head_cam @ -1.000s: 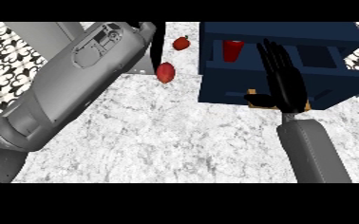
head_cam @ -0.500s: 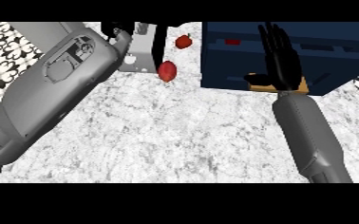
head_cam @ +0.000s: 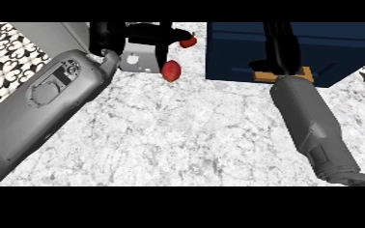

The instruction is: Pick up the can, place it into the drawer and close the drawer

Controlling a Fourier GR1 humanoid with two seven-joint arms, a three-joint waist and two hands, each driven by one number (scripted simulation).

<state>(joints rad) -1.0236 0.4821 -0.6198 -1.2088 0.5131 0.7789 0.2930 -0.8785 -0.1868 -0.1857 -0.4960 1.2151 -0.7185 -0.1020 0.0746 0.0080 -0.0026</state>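
Note:
The dark blue drawer [head_cam: 235, 58] is at the counter's far side at the upper right. My right hand [head_cam: 281, 48] lies over it with straight fingers pointing away, open, and an orange handle sits at the drawer's front edge. No can shows anywhere; the drawer is shut and its inside is hidden. My left hand [head_cam: 135, 31] is at the top left, open, with its fingers spread above a grey flat thing [head_cam: 139, 60].
Two red rounded objects lie on the marble counter [head_cam: 178, 135], one [head_cam: 171, 71] beside the grey thing and one [head_cam: 188, 42] farther back. My large left forearm [head_cam: 50, 101] crosses the left side. A patterned surface [head_cam: 14, 53] shows at the far left.
The drawer's front edge has slid away from me with my right hand against it. The red can seen inside it earlier no longer shows. My left hand has come further into view.

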